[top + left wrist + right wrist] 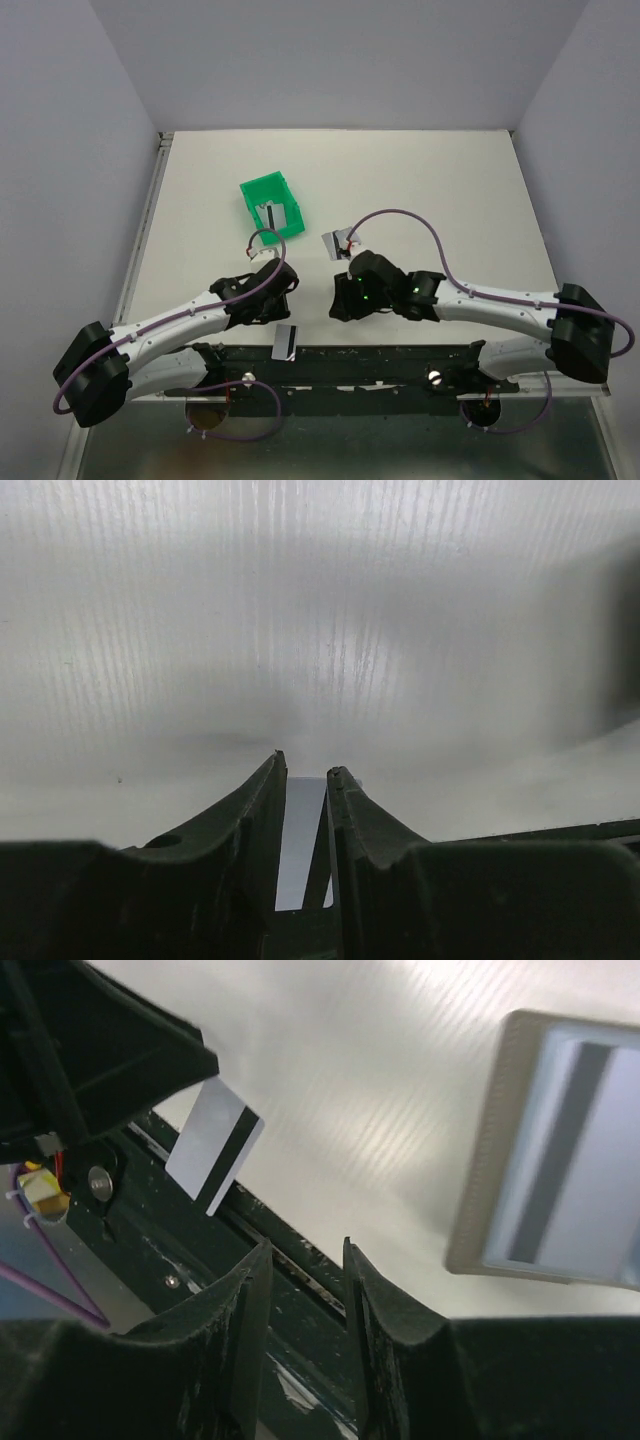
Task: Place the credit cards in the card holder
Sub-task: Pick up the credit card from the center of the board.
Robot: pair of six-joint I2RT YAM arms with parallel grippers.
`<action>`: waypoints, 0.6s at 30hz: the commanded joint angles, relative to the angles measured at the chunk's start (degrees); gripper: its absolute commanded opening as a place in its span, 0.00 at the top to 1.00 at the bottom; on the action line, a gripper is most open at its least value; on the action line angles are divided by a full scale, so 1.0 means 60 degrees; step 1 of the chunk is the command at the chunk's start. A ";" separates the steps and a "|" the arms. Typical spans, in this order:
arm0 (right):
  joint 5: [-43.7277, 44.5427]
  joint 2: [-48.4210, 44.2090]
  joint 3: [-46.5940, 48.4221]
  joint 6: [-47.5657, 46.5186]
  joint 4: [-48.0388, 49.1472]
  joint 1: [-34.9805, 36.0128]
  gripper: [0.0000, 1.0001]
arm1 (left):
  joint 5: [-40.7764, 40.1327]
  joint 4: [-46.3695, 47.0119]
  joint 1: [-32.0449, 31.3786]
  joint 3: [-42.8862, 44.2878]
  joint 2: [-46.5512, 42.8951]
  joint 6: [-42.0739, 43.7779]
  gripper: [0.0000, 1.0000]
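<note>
At the near desk edge, one credit card (285, 343) shows between the left fingers (255, 820), which stand slightly apart; I cannot tell whether they pinch it. It overhangs the dark rail (400, 355), so a slack hold could drop it off the desk (450, 190). The right fingers (245, 1310) are spread and hold nothing. Farther off lies the card holder (337, 243), open, with a striped card inside. A green bin (272, 205) stands beyond. The desk is white and ribbed, enclosed by plain pale walls (60, 150).
</note>
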 commanded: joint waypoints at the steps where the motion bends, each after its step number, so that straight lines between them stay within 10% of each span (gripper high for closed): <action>1: -0.0236 0.1394 0.0663 0.1280 0.1101 0.0851 0.57 | -0.0649 -0.0698 0.0116 0.0199 -0.0584 -0.0082 0.64; 18: -0.0764 0.3418 -0.0157 0.4637 0.4311 0.2230 0.42 | 0.0742 0.0048 -0.0104 -0.2028 -0.2416 -0.0389 0.88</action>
